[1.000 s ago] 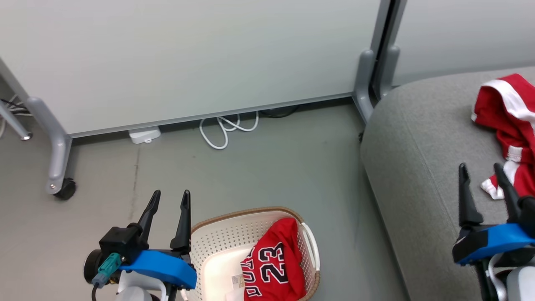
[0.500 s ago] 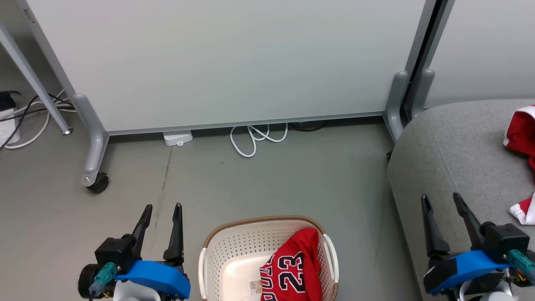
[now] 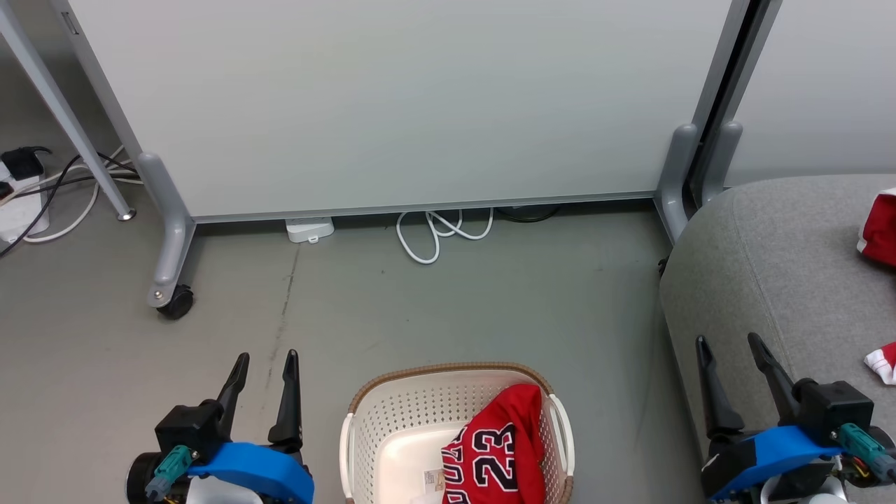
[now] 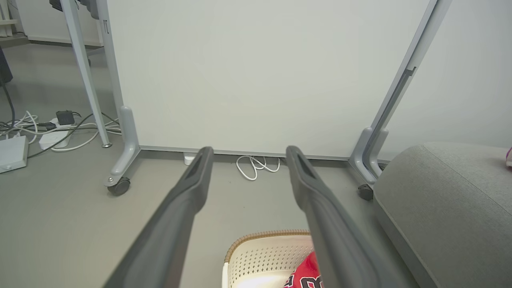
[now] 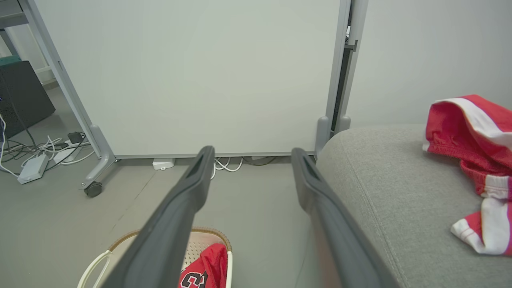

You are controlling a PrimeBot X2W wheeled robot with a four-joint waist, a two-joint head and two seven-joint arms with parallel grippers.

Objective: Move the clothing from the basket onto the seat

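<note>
Red shorts [image 5: 472,132] lie on the seat [image 3: 763,266]. The jersey [image 3: 500,455] is still in the basket [image 3: 448,366], heaped against its right wall.

Change over the last second: my head view has swung left. The basket now sits near centre and the shorts have slid to the right edge. That is camera motion; nothing has shifted.

Right gripper [image 3: 726,338], just beside the shorts a second ago, now hangs at the seat's rounded edge, well apart from them. Left gripper [image 3: 267,354] hovers over the floor [image 3: 490,301], left of the basket. Both sets of jaws are spread wide and empty.

Judgement: half done, and I am turning back for the jersey.

Room: bare floor ahead, with a strip between basket and seat. The brown rim and right handle crowd the jersey.
</note>
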